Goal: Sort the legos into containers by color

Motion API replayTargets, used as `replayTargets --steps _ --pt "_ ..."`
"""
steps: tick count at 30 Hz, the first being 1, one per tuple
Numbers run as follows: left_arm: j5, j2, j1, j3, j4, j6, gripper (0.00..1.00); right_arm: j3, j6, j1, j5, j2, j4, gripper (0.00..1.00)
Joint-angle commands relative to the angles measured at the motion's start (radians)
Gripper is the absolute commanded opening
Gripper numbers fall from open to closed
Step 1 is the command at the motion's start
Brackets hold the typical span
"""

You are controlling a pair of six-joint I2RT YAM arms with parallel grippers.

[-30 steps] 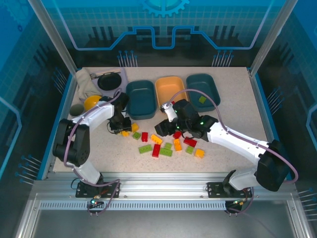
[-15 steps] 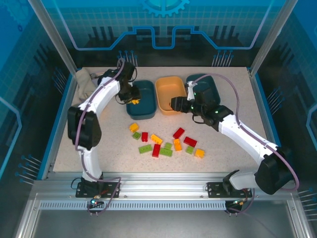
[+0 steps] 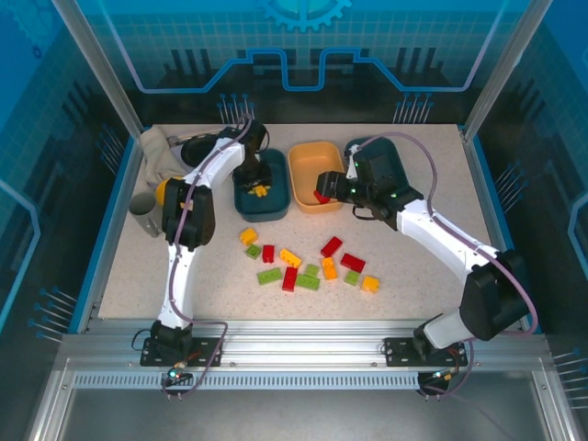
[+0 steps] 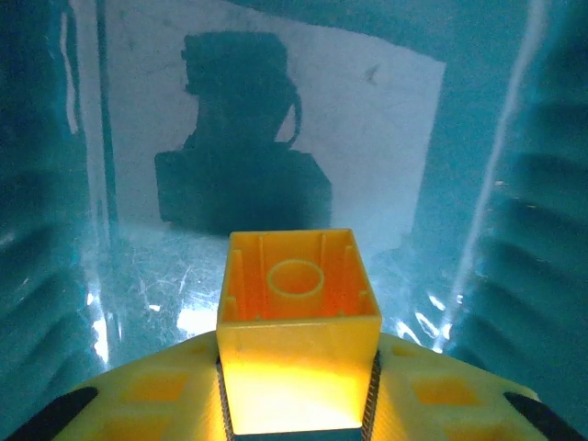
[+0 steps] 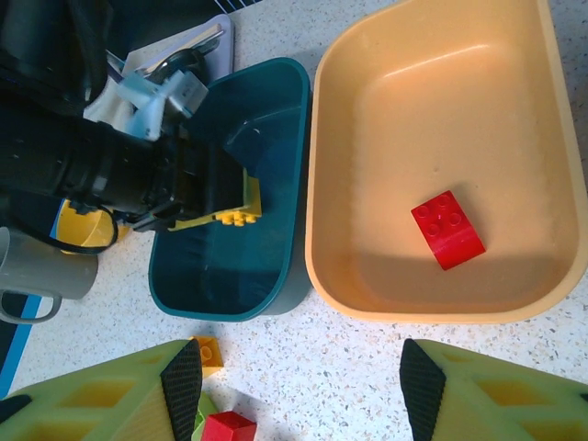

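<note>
- The left claw point(image 3: 254, 184), upper left of centre, reaches down into the left teal tray point(image 3: 276, 213) and grips a yellow brick point(image 4: 296, 303) just above its floor.
- Risk there: the brick may cling to one pad on release, or the claw may catch the tray wall as it lifts.
- The right claw point(image 5: 300, 372) hangs open and empty by the orange tray point(image 5: 323, 184), where a red brick point(image 5: 447, 230) lies.
- Both arms work close together. Reaching for the loose bricks point(image 3: 308, 266) on the worktop point(image 3: 423, 285), they could clash.
</note>
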Motion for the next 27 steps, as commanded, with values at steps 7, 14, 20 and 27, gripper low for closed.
replayTargets --steps 7,14,20,27 --pt "0.021 -0.031 -0.007 0.01 -0.032 -0.024 0.57 0.017 -0.031 -0.015 0.018 -0.022 -0.128 0.62" --pt "0.046 -0.153 -0.018 -0.002 -0.015 -0.059 0.68 -0.054 -0.069 -0.002 0.091 -0.148 -0.255 0.61" --pt "0.095 -0.336 -0.043 -0.13 0.049 -0.078 0.7 -0.083 -0.071 0.029 0.158 -0.241 -0.373 0.61" --pt "0.104 -0.593 -0.089 -0.4 0.126 -0.101 0.72 -0.094 -0.057 0.074 0.202 -0.303 -0.452 0.61"
